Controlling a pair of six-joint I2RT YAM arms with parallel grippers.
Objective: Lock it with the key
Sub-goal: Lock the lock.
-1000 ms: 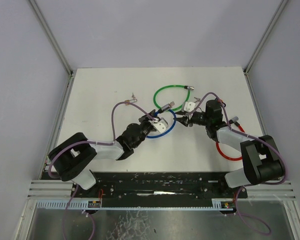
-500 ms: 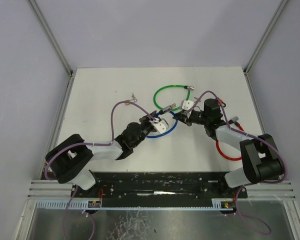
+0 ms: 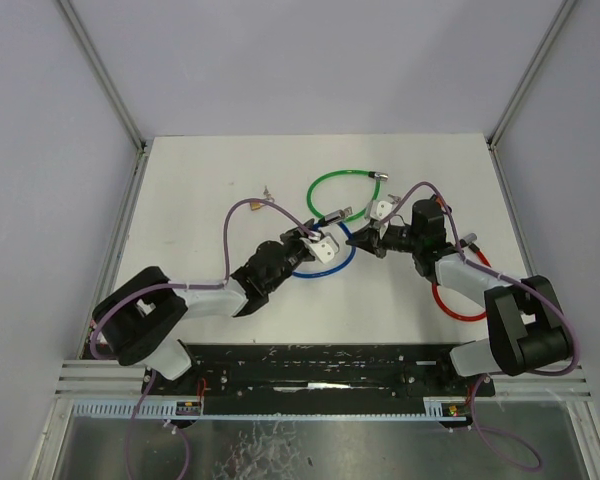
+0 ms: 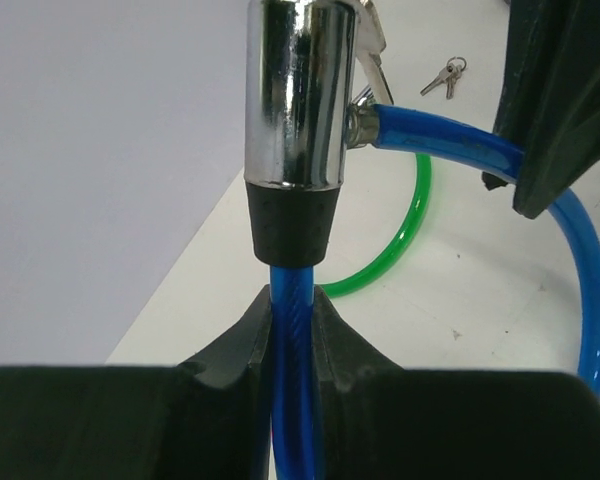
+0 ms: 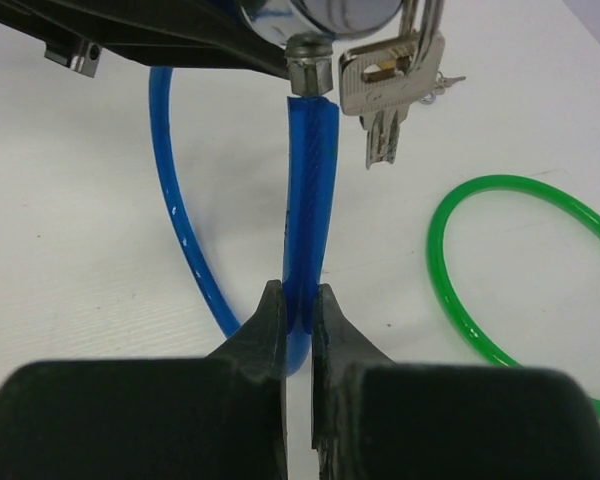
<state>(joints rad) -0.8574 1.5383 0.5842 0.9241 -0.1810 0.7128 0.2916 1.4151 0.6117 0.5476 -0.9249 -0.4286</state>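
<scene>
My right claw [image 5: 298, 318] pinches the glossy blue cable [image 5: 167, 180]; its camera shows flat metal keys [image 5: 388, 95] dangling beside it, barely glimpsed from the left wrist. My left claw [image 4: 292, 325] nips the same cable under the black collar [image 4: 293, 225] of the round chrome barrel [image 4: 296, 90], above the white table [image 3: 210, 180].

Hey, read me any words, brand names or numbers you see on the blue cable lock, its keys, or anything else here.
Nothing here can be read.
Keys hanging at the blue cable lock: any stamping is too blurred to read.
Black base rail: white marks, too small to read.
</scene>
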